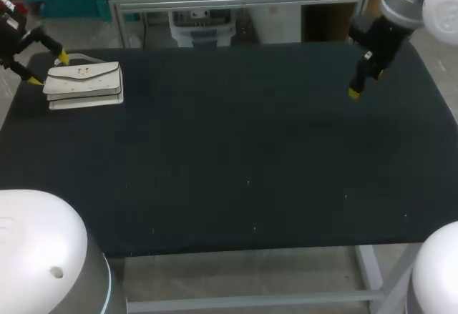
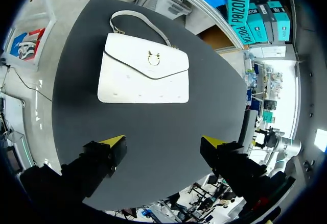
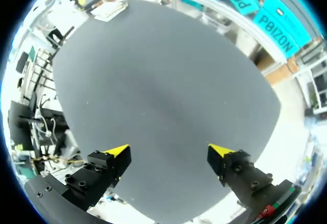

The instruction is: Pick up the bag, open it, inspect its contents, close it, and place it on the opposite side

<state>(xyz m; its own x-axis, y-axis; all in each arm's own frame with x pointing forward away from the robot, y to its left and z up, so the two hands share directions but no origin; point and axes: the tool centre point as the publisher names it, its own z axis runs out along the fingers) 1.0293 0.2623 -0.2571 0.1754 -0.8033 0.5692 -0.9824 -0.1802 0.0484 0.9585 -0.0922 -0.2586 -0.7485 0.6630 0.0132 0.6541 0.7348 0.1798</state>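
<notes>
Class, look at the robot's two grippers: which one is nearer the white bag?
The left gripper: it sits close beside the white bag at the table's far left, while the right gripper hangs over the far right, well away.

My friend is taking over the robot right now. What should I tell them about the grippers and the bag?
Left gripper: open, empty, hovering just short of the white handbag.
Right gripper: open, empty, above bare table on the right side.
Handbag: lies closed at the table's far left corner, not gripped.
Done: nothing yet.
Left: grasp and lift it, open it, look inside, close it, set it down on the right side.
</notes>
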